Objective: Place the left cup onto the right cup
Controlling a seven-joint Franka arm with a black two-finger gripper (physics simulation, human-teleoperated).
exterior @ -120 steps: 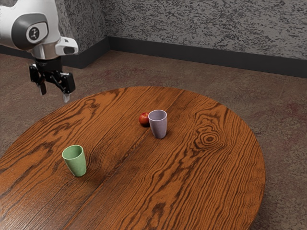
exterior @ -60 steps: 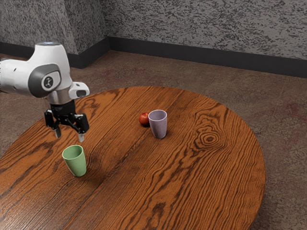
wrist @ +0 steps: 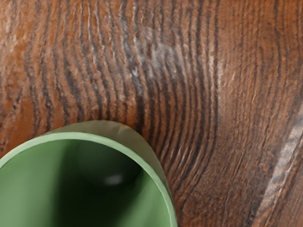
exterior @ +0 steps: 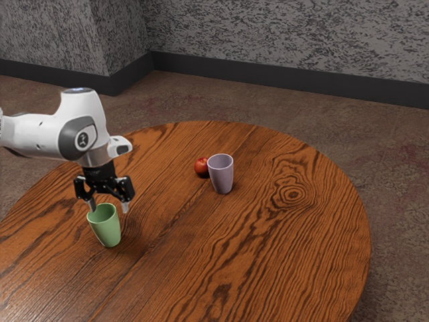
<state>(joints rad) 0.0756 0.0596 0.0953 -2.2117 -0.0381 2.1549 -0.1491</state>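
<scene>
Round wood-grain surface (exterior: 288, 255), rough grey walls behind. Green cup (exterior: 104, 225) stands upright at the exterior view's left, with the hand (exterior: 107, 204) just above its rim, opened wide, probably lining up a rim grab. Lilac cup (exterior: 220, 173) sits well apart toward the right, red apple (exterior: 201, 166) beside it.

We are in a plain simulated room, closer to a bare home space than a lab or workshop. Under our fingers (exterior: 125, 204) spreads a round surface (exterior: 268, 255) of strongly grained reddish-brown wood, like a household table. Beyond it, well away from the fingers, a mottled brown floor (exterior: 375, 134) meets rough grey walls (exterior: 281, 33) edged by a dark baseboard (exterior: 281, 75). A green cup (exterior: 104, 225) just below the fingers, and a lilac cup (exterior: 220, 173) and a red apple (exterior: 201, 166) well apart from them, look domestic.
</scene>
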